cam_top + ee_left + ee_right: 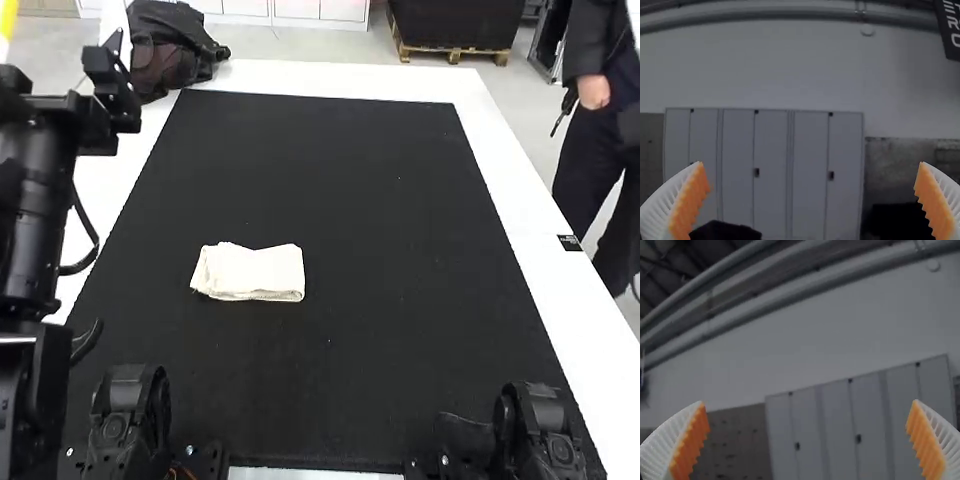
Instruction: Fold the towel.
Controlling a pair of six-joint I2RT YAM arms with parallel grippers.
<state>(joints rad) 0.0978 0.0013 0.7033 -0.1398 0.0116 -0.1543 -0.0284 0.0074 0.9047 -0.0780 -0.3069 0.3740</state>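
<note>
Towel [250, 273], cream, folded into a small rectangle: in the high view we find it lying left of centre on the black mat [380, 190] over the white surface [530, 220]. Pinching only its top layer could, we judge, drag the fold open. In the left wrist view, the left gripper [811, 162] has empty jaws, spread wide. In the right wrist view, the right gripper [808, 402] matches: jaws apart, nothing between.

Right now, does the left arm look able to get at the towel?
Probably yes: the folded towel lies on the black mat with nothing over it, and the left end effector is open and empty.
</note>
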